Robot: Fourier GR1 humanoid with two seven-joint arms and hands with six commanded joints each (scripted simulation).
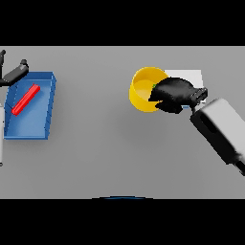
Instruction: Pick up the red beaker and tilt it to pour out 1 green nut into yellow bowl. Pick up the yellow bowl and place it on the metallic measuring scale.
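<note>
Nearest the camera, a white and grey right forearm (221, 130), entering from the lower right and slanting up and left across the flat grey table (110, 153). At its end, the dark right hand (173, 94), fingers curled over the right-hand rim of a round yellow bowl (142, 91), gripping that wall. Bowl about upright, its open mouth showing a paler yellow inside. At the rim, just by the fingertips, a tiny green speck (154, 86), too small to identify with certainty. Directly behind the hand and bowl, a pale, flat, rectangular metallic measuring scale (191, 76), partly hidden by the hand; bowl overlapping its left edge, though whether resting on it or held above it cannot be told. Far over at the left, well apart from the bowl, a shallow blue rectangular tray (42, 125) holding a slim red bar-shaped piece (25, 99) lying diagonally inside. At the tray's upper left corner, the dark left hand (13, 75), fingers spread and relaxed, holding nothing, with its pale arm (2, 139) running down the left edge.
</note>
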